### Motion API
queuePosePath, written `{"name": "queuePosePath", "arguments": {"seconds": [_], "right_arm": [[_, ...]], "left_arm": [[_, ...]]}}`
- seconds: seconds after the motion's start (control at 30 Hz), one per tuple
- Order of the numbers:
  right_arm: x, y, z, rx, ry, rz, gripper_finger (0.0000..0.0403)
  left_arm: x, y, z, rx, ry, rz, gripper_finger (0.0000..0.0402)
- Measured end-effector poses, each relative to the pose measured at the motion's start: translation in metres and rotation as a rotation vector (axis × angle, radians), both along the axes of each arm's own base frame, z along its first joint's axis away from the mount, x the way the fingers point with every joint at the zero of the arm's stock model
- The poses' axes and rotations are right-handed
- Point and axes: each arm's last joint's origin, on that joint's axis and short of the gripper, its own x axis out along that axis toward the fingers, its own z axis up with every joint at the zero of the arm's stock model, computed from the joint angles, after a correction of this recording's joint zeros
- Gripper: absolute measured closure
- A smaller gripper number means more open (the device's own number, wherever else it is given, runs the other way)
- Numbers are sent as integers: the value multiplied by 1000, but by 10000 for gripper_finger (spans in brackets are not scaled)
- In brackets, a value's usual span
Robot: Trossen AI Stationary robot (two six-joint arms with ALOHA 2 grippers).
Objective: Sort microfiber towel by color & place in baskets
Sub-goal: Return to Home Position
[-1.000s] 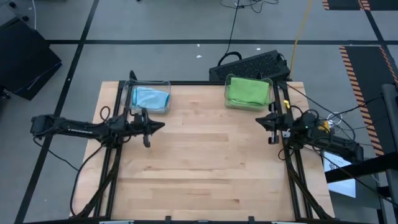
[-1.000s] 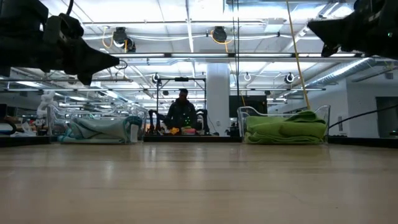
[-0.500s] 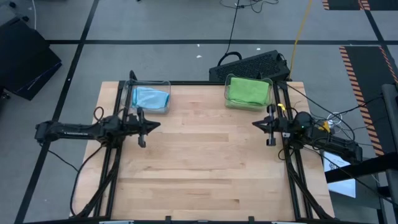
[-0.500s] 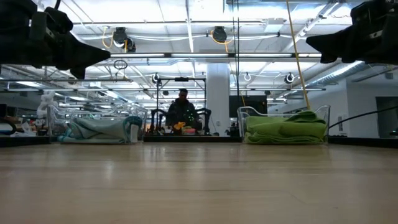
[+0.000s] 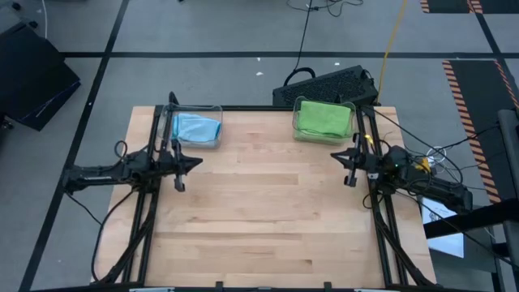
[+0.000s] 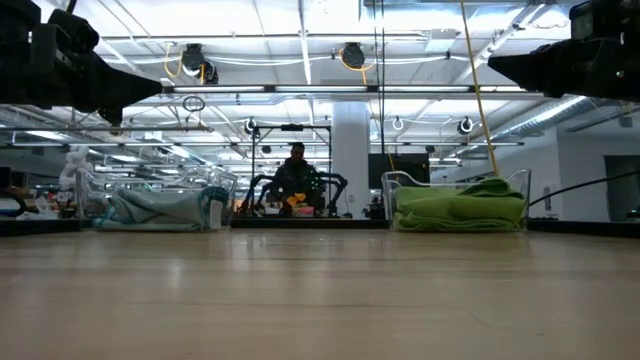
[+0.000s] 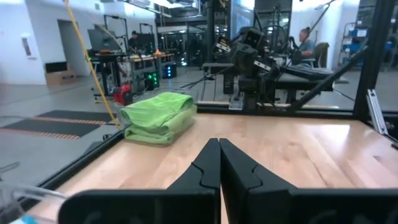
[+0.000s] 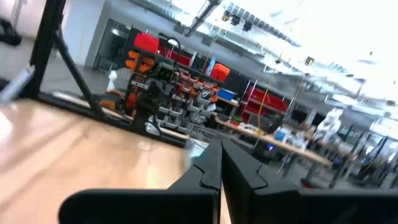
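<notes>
The left end effector [image 5: 195,161] hangs over the left side of the light wooden bench [image 5: 259,219], pointing across it, its two dark fingers [image 7: 208,164] pressed together with nothing between them. Just beyond it, in the far left corner, stands a clear rectangular plastic basket with rounded corners [image 5: 220,113] holding the folded pale blue microfiber towels [image 5: 195,127], which the low view shows lying low inside the see-through walls. The middle of the bench carries no towel. In the far right corner a second clear plastic basket [image 5: 297,135] holds the folded green microfiber towels [image 5: 323,118], heaped close to its rim. The right end effector [image 5: 334,156] hovers near the right edge, just in front of that basket, its fingers [image 8: 210,163] closed against each other and empty. Every towel in view sits with its own colour, so the sorting looks finished apart from parking the arms. The towels are probably light, soft and limp, sagging from wherever they are pinched. Their nap should give good purchase, and a folded edge or raised crease on top looks the best hold, taken through all layers so the fold does not open. The baskets look thin and light, likely to slide on the wood if bumped.
</notes>
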Motion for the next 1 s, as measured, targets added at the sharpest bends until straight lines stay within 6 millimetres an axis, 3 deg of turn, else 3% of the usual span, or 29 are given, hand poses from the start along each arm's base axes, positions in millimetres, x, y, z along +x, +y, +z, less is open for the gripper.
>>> {"name": "queuePosePath", "arguments": {"seconds": [0.27, 1.0], "right_arm": [[0, 0, 0, -54, 7, -13, 403], [2, -1, -12, 155, 112, 17, 403]], "left_arm": [[0, 0, -2, 71, 35, -12, 401], [0, -5, 0, 161, 15, -158, 395]]}}
